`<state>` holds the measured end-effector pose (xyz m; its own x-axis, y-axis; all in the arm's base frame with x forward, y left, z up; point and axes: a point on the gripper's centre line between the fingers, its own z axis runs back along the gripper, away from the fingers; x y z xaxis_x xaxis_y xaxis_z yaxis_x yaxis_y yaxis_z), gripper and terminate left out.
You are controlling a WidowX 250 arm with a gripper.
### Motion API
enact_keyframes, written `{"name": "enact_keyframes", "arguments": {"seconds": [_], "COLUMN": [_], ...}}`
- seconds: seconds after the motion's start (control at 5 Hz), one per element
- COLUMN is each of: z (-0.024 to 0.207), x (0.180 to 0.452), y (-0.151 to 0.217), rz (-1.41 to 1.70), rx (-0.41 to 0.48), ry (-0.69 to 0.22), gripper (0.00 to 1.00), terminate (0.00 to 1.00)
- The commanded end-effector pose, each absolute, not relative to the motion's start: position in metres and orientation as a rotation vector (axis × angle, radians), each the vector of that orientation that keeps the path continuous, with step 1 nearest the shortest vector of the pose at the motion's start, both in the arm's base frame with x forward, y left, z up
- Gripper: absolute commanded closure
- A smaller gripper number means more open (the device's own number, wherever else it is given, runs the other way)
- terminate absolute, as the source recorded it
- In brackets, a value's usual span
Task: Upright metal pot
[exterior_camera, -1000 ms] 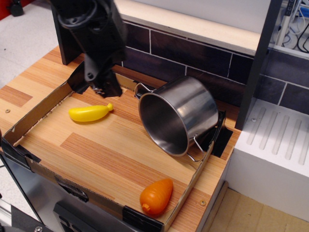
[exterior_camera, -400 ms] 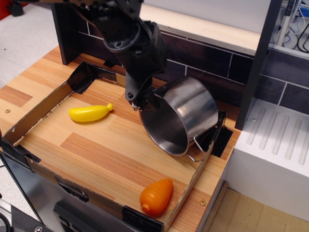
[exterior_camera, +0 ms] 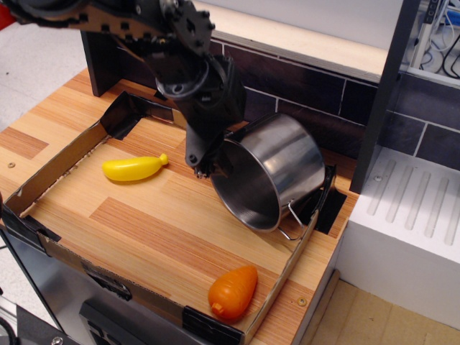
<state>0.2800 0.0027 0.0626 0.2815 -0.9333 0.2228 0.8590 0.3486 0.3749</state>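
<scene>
The metal pot lies on its side at the back right of the wooden board, its mouth facing front-left. One wire loop handle shows at its lower right; the other is hidden behind the arm. My black gripper reaches down from the upper left and sits right at the pot's upper-left rim, touching or nearly touching it. The fingers are dark and bunched against the rim, so I cannot make out whether they are open or shut.
A yellow toy vegetable lies left of the gripper. An orange toy carrot lies at the front right corner. A low cardboard wall rims the board. A dark tiled wall stands behind, a white rack to the right.
My arm has swung from above the yellow toy rightward to the pot's upper-left rim, then settled slightly lower. The pot, yellow toy and carrot have not moved.
</scene>
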Motion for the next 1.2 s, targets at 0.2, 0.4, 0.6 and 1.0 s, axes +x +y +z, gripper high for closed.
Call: {"name": "enact_keyframes", "arguments": {"seconds": [0.2, 0.4, 0.6, 1.0], "z": [0.058, 0.060, 0.064, 0.079], "x": [0.291, 0.292, 0.294, 0.288], "y": [0.005, 0.006, 0.010, 0.021], "rz": [-1.150, -1.119, -1.067, -0.936], "rx": [0.205, 0.196, 0.203, 0.136], "ry": [-0.492, -0.460, -0.432, -0.223], "gripper": [0.00, 1.00, 1.00, 1.00], "terminate": [0.00, 0.00, 0.00, 0.00]}}
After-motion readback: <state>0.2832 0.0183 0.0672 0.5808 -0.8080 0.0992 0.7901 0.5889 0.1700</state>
